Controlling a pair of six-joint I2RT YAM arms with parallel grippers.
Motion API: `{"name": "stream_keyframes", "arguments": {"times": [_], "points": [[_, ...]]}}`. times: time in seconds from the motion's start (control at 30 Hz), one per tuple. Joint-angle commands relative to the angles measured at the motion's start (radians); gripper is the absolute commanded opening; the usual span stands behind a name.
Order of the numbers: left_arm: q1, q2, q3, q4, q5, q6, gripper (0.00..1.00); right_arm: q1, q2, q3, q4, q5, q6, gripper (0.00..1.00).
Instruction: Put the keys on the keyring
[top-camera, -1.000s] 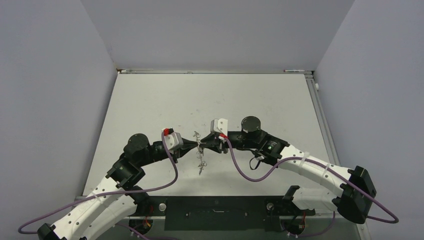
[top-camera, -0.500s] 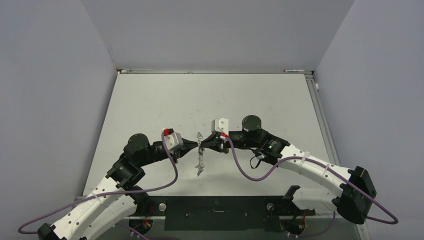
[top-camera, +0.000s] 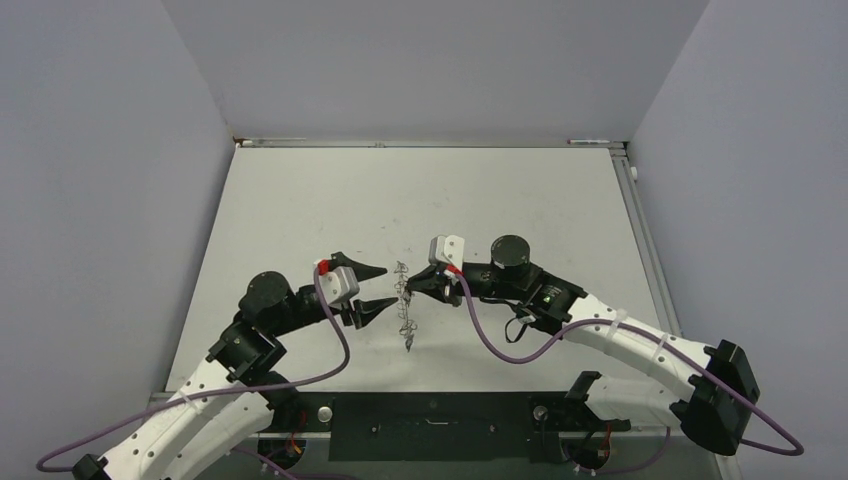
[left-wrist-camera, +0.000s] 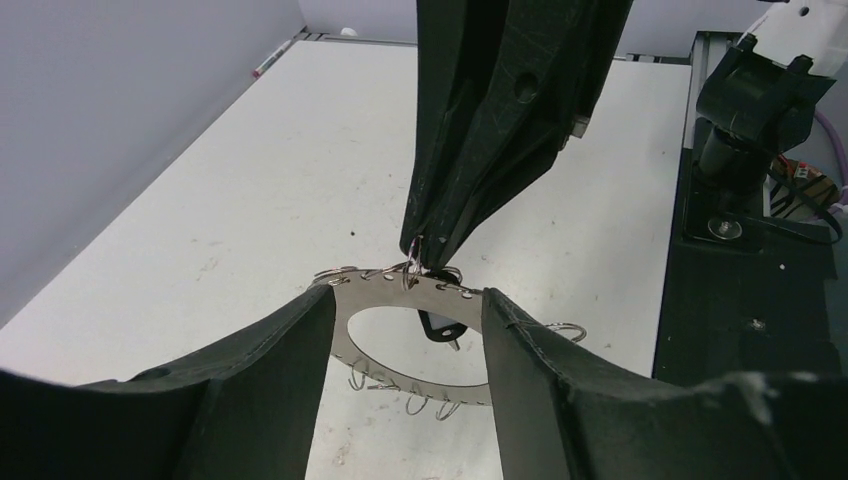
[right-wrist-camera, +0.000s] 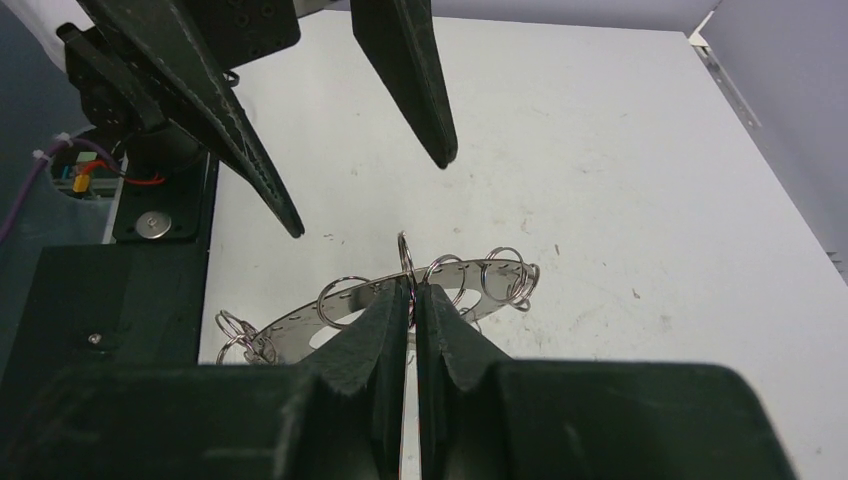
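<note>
- right gripper (top-camera: 413, 288) is clamping fully shut on the keyring (top-camera: 406, 312) at its top rim, right where a wire loop sits. I can't tell whether it's pinching the loop, the plate or both.
- keyring is hanging above the table (top-camera: 300, 200) mid-workspace, drooping toward 6 o'clock from the pinch in the top view. My read: one high grip is letting it hang free so the rim loops are dangling clear and reachable.
- left gripper (top-camera: 390, 287) is sitting at the ring's 9 o'clock with its fingers (left-wrist-camera: 270, 380) spread wide, gripping nothing. Tips are just beside the ring, apparently not touching.
- left wrist view is showing the ring's opening framed between those fingers, so it's probably lining up for a fresh grip or a check.
- key (left-wrist-camera: 440, 328) is showing its black head just under the rim, at 5 o'clock from the right pinch in the left wrist view. It's looking hung off a loop there, but it's too small to confirm it's threaded.
- arms are facing each other level, likely so one is steadying while the other is working loops.
- risk: ring swinging on that single pinch.
</note>
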Motion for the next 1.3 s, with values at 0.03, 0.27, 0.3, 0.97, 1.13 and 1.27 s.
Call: {"name": "stream_keyframes", "arguments": {"times": [0.03,0.27,0.3,0.97,1.13,1.27], "points": [[-0.006,-0.039,0.004,0.099,-0.027,-0.052,0.60,-0.007,-0.085,-0.038,0.131,0.074,0.046,0.05],[-0.009,-0.028,0.021,0.122,0.019,-0.204,0.73,-0.008,-0.113,-0.050,0.098,0.091,0.043,0.05],[-0.010,-0.026,0.033,0.099,0.033,-0.191,0.73,-0.007,-0.120,-0.051,0.090,0.093,0.041,0.05],[-0.209,0.261,0.387,-0.504,-0.075,0.214,0.38,0.005,-0.099,0.051,-0.213,0.028,-0.074,0.05],[-0.236,0.255,0.345,-0.470,-0.076,0.256,0.35,0.009,-0.103,0.049,-0.223,-0.003,-0.074,0.05],[-0.241,0.261,0.333,-0.444,-0.123,0.260,0.33,0.016,-0.103,0.058,-0.233,-0.028,-0.075,0.05]]}}
